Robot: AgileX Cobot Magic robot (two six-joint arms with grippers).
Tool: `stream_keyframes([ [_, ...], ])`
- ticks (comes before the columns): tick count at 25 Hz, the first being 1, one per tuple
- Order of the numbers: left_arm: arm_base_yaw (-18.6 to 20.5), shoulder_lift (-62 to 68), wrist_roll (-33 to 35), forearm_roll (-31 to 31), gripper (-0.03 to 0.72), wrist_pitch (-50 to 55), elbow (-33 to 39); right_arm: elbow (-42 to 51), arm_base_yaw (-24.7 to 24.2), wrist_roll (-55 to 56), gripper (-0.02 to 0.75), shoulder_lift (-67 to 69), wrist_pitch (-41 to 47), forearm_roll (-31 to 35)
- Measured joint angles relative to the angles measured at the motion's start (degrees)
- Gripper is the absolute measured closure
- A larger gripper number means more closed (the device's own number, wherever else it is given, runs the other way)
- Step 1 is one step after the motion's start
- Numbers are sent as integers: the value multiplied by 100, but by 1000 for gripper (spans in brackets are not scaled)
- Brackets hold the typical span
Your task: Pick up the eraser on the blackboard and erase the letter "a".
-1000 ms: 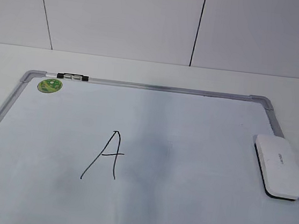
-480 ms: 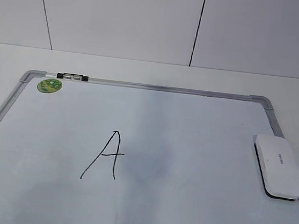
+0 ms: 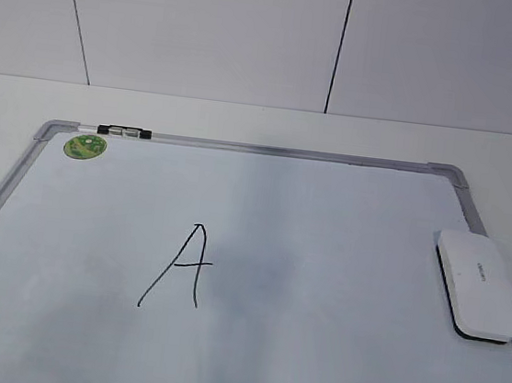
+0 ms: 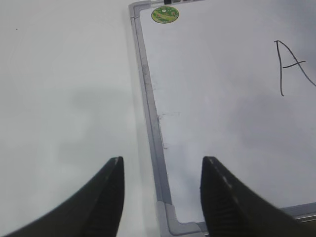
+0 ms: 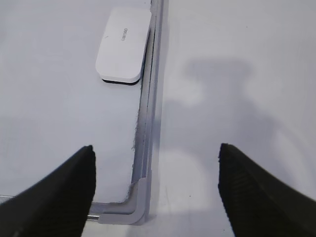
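The eraser (image 5: 123, 45) lies at the board's (image 3: 327, 218) right edge, long axis along the frame, ahead and left of the right gripper (image 5: 155, 190), the nearer one. Both jaws gape wide, empty.

A black hand-drawn capital "A" (image 3: 180, 266) is standing on the whiteboard (image 3: 327, 218), left of its middle; it is also showing at the right edge of the left wrist view. The eraser (image 3: 478, 284), lying along the board's right frame, is carrying a small grey logo (image 5: 121, 33) too small to read. The round green sticker (image 3: 85, 145) near the board's far left corner is bearing a print that cannot be read.
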Motion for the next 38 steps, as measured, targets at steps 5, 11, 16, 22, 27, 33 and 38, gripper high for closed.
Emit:
stream_keyframes([
  [5, 0, 0, 0, 0, 326, -39, 0, 0, 0, 0, 146, 0, -22, 0],
  [11, 0, 0, 0, 4, 328, -52, 0, 0, 0, 0, 146, 0, -22, 0],
  [16, 0, 0, 0, 4, 328, -55, 0, 0, 0, 0, 146, 0, -22, 0],
  [22, 70, -89, 0, 13, 328, -55, 0, 0, -332, 0, 146, -28, -33, 0],
  [27, 243, -408, -10, 17, 328, -55, 0, 8, -842, 0, 146, -309, -33, 0],
  [33, 253, -448, -10, 26, 328, -66, 0, 8, -921, 0, 146, -800, -33, 0],
  [38, 253, -448, -10, 26, 328, -66, 0, 8, -930, 0, 146, -813, -33, -11],
])
